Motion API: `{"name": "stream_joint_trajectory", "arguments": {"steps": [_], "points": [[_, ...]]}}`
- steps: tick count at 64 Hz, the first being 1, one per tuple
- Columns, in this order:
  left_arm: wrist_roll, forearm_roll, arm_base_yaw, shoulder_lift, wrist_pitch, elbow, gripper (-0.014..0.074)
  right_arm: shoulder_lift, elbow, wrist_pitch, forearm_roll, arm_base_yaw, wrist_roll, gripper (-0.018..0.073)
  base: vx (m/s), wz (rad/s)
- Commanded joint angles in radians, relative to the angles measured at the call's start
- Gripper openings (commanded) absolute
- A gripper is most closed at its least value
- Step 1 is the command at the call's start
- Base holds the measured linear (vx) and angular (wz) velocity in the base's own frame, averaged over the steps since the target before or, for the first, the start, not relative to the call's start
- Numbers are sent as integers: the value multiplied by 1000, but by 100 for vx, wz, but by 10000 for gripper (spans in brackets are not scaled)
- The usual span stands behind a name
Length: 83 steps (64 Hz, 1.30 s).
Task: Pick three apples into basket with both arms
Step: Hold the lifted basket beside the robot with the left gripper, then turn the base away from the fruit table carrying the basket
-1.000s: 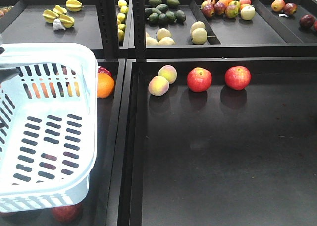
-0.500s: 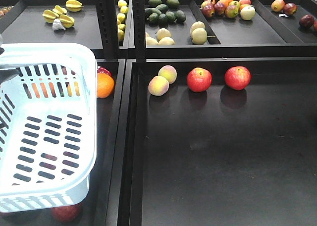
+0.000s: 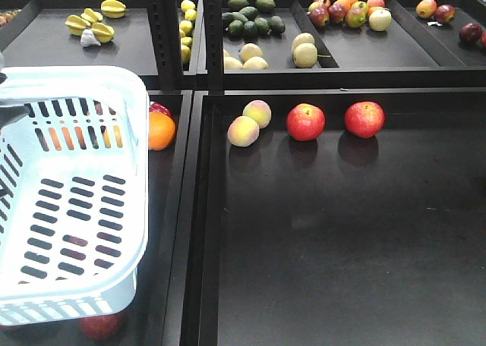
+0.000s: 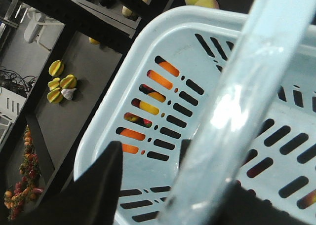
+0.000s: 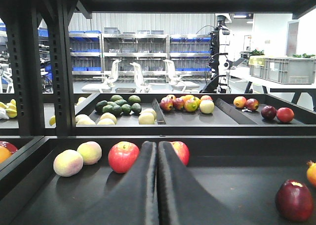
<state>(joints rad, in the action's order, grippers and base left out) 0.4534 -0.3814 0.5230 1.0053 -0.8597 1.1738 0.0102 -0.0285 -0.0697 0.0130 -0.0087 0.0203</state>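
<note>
The pale blue basket (image 3: 114, 88) hangs at the left, raised over the left tray, and it holds nothing. In the left wrist view its handle (image 4: 237, 101) runs between the dark fingers of my left gripper (image 4: 150, 153), which is shut on it. Two red apples (image 3: 305, 122) (image 3: 364, 119) sit at the back of the right tray. My right gripper (image 5: 157, 145) is shut and holds nothing, low over that tray. It points between the two apples: one (image 5: 123, 157) is to its left, the other (image 5: 182, 151) is partly hidden behind it. A dark maroon apple (image 5: 295, 200) lies to its right.
Two pale peaches (image 3: 243, 130) lie left of the apples. An orange (image 3: 160, 131) and a red fruit (image 3: 159, 108) sit behind the basket, and another red fruit (image 3: 102, 325) lies under it. The upper shelf (image 3: 364, 54) holds mixed fruit. A black post (image 3: 211, 35) divides the trays.
</note>
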Motion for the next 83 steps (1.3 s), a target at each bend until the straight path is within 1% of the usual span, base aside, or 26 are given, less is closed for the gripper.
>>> {"name": "stream_joint_trajectory", "arguments": {"steps": [1,54,70,83], "points": [[-14,-19,1,-18,83,34,-7,12,-14,-71,-6,-1,4,-9,0,0],[-14,-19,1,-18,83,34,-7,12,-14,-71,-6,-1,4,-9,-1,4],[-14,-19,1,-18,83,34,-7,12,-14,-71,-6,-1,4,-9,-5,23],[-14,-19,1,-18,83,34,-7,12,-14,-71,-6,-1,4,-9,-7,43]]}}
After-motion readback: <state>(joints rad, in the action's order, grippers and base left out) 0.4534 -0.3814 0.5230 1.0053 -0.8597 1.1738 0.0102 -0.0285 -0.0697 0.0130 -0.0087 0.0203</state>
